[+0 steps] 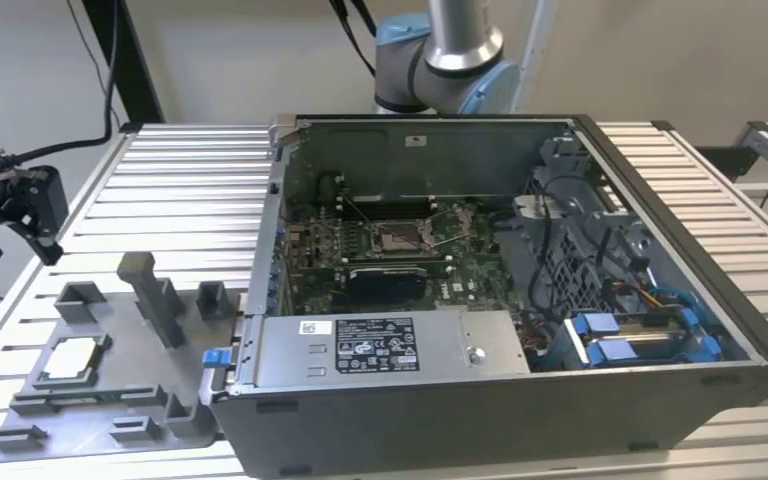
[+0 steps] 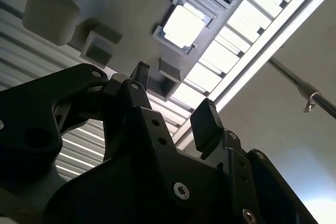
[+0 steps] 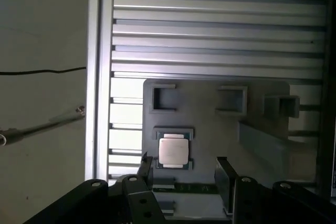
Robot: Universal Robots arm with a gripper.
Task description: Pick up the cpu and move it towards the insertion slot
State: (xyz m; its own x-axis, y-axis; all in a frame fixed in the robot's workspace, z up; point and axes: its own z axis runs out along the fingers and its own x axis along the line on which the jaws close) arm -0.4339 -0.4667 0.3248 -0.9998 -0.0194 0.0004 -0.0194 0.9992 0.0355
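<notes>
The cpu (image 1: 71,360) lies flat, silvery face up, in a square pocket of the grey tray (image 1: 115,392) on the exterior view's left. My gripper (image 1: 35,228) hangs above the tray, well apart from the chip. In both wrist views the black fingers stand open with nothing between them, and the cpu (image 3: 173,150) (image 2: 182,26) sits ahead of the gripper (image 3: 184,174) (image 2: 173,100). The insertion slot (image 1: 398,237), a silver-framed square socket on the green board, lies inside the open computer case (image 1: 491,380).
Upright grey blocks (image 1: 155,295) rise from the tray near the cpu. The case's walls, a power supply (image 1: 381,345) and blue drive brackets (image 1: 638,335) surround the board. The slatted metal table (image 1: 184,190) runs under everything. Cables hang at the exterior view's left.
</notes>
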